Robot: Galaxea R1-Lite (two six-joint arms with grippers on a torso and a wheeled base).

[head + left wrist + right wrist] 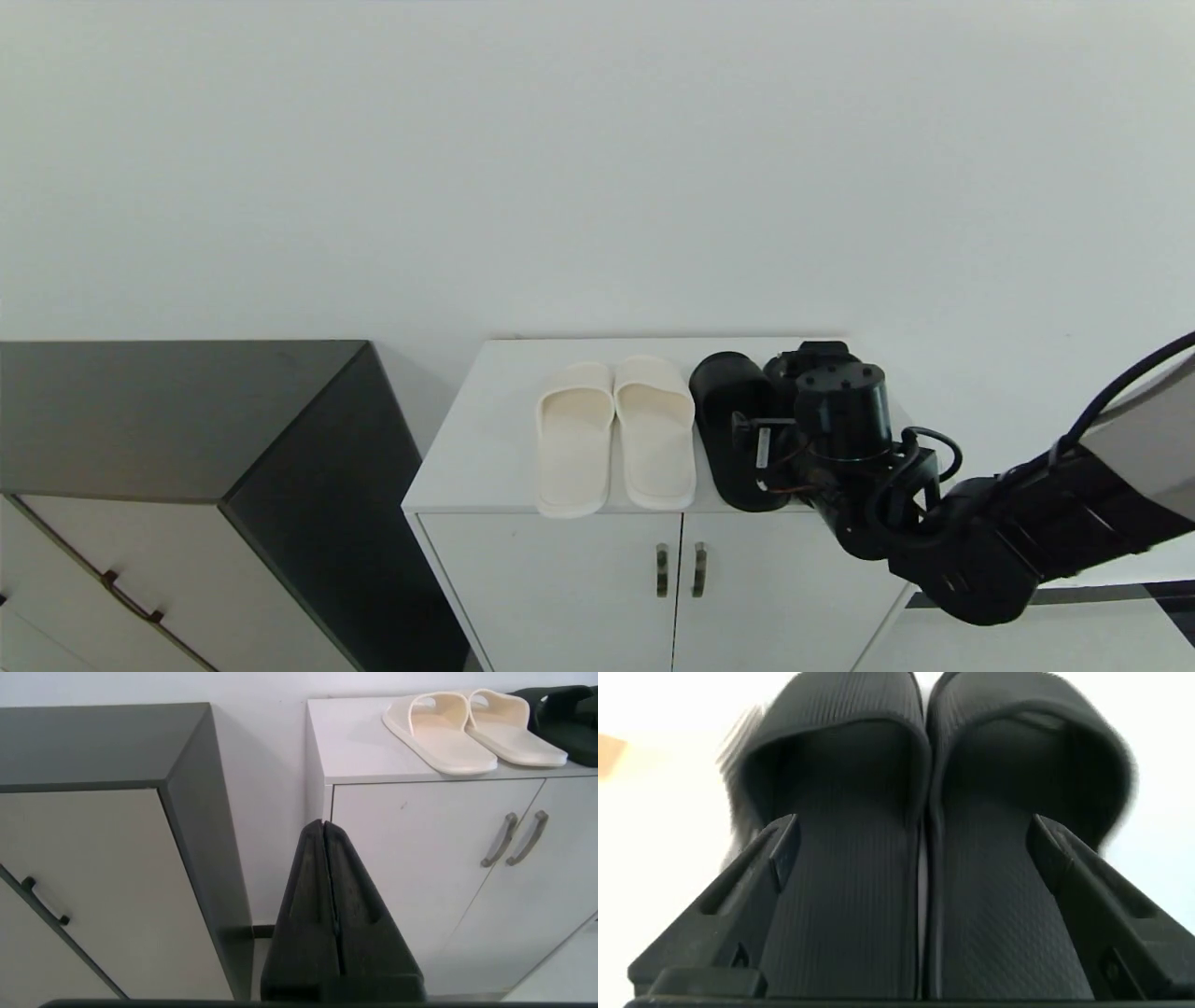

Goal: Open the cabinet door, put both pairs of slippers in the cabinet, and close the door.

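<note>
White shoe cabinet (pixel 485 448) stands against the wall, both doors (pixel 551 588) shut, and the two metal handles (pixel 661 569) sit side by side at the centre seam. Both pairs of slippers are on the cabinet top, none inside. The cream pair (pixel 616 434) lies near the middle, the two touching, toes to the wall, heels at the front edge and just over it. The black pair (pixel 733 429) is just to the robot's right of the cream pair, same orientation. In the head view the right arm covers most of its right-hand slipper. Right hand (pixel 913 826) is over the black pair with its jaws wide open. In the right wrist view the two fingers (pixel 775 887) stand spread across the width of both black slippers, which lie pressed together. Can't tell whether the fingers touch them. Left hand (pixel 324 835) is closed, fingers pressed flat together, holding nothing. It sits low in front of the furniture, facing the left front edge of the white cabinet and the gap beside it, well apart from the slippers and handles. A dark grey cabinet (pixel 168 411) with pale drawer fronts and a dark pull (pixel 131 597) stands to the left of the white one.
</note>
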